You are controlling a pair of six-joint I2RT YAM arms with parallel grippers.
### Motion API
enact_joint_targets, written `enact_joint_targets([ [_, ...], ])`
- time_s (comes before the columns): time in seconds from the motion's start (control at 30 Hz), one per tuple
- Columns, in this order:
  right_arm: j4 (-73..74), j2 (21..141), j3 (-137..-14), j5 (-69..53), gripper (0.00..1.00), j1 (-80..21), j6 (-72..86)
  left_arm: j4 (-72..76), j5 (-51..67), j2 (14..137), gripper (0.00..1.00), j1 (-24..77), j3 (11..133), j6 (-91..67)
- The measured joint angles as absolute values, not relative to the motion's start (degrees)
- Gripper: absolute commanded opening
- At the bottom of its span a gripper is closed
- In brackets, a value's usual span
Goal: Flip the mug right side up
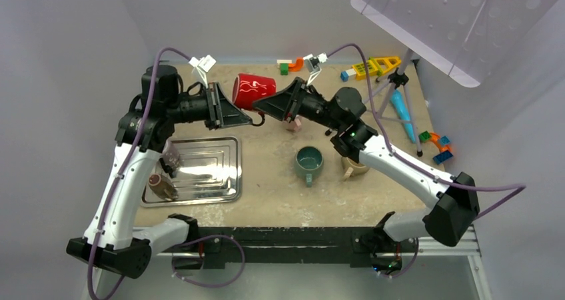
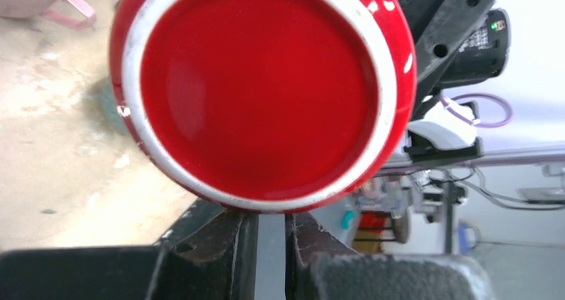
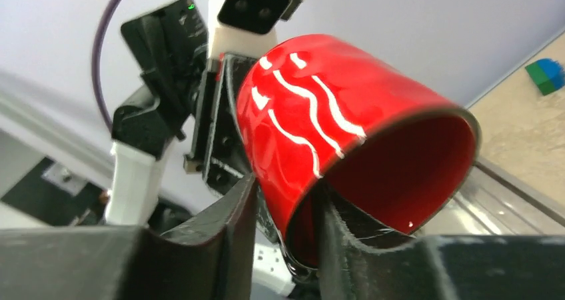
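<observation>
Two claws meet on the red mug (image 1: 254,90), which hangs clear of the table (image 1: 273,197) over its far half, roughly midway between the left and right edges. I find it lying on its side, with the base facing the left arm and the open mouth facing the right arm.

On my side, the left gripper (image 2: 271,220) is pinched almost closed at the lower edge of the base and carries the mug. The part it grips is hidden from me.

Opposite it, the right gripper (image 3: 286,188) stands narrow astride the wall at the mouth, one finger outside and one inside. I cannot tell whether it presses.

A teal mug (image 1: 309,160) stands mouth-up near the table's middle. A metal tray (image 1: 200,170) lies toward the near left corner.
</observation>
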State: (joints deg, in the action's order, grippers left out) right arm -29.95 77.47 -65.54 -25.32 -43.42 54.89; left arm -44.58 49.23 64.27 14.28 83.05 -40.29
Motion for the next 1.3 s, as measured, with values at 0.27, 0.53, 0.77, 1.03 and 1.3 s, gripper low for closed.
enact_joint_targets([
  [0.27, -23.27, 76.38, -67.99, -25.98, 0.00, -43.94, 48.86, -51.18, 45.95, 64.47, 1.00, 14.28, 84.40, -31.64],
  [0.53, 5.08, 86.74, -82.70, -8.80, 0.00, -46.50, 31.55, -66.61, 11.88, 73.95, 1.00, 9.10, 90.52, -10.83],
  [0.77, 21.80, 108.27, -94.35, -2.07, 0.00, -51.07, 22.72, -68.66, -6.83, 79.05, 1.00, 2.94, 86.30, -1.80],
  [1.03, 30.68, 118.41, -95.29, 0.51, 0.00, -53.47, 19.25, -69.21, -13.10, 86.02, 1.00, -4.56, 85.23, 2.59],
  [1.3, 32.86, 118.87, -95.64, 5.52, 0.13, -53.36, 19.22, -69.21, -14.17, 86.74, 1.00, -9.76, 81.62, -3.11],
])
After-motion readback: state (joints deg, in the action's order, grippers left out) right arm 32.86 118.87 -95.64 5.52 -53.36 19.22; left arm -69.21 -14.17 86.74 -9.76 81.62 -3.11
